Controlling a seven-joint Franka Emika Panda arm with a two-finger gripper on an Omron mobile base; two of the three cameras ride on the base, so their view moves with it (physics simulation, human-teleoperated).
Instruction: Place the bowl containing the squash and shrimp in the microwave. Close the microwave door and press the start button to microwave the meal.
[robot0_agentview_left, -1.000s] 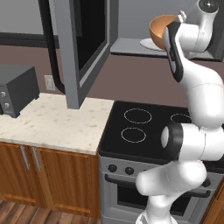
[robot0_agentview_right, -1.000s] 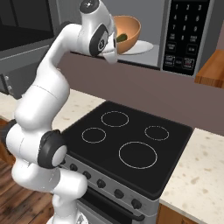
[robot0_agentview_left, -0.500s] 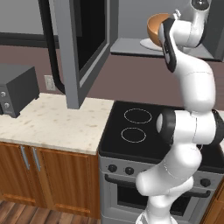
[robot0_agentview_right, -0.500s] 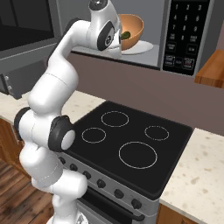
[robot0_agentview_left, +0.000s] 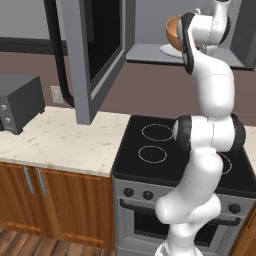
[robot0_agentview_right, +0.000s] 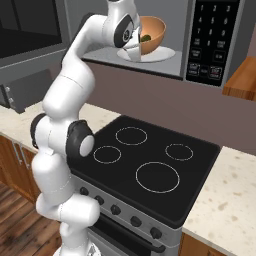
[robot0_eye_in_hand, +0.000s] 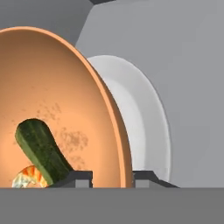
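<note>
Currently, the bowl (robot0_eye_in_hand: 65, 109) is holding the squash (robot0_eye_in_hand: 41, 151) and a striped shrimp (robot0_eye_in_hand: 28, 177), and the fingers (robot0_eye_in_hand: 81, 178) are clamping its rim, one inside, one outside. The bowl is sitting over the white turntable plate (robot0_agentview_right: 160, 55) inside the microwave (robot0_agentview_right: 210, 45). From the right base view, the keypad (robot0_agentview_right: 212, 37) is showing; from the left, the microwave door (robot0_agentview_left: 97, 50) is standing open above the counter (robot0_agentview_left: 60, 140), with a toaster oven (robot0_agentview_left: 17, 102) and stove (robot0_agentview_right: 150, 165) nearby.
</note>
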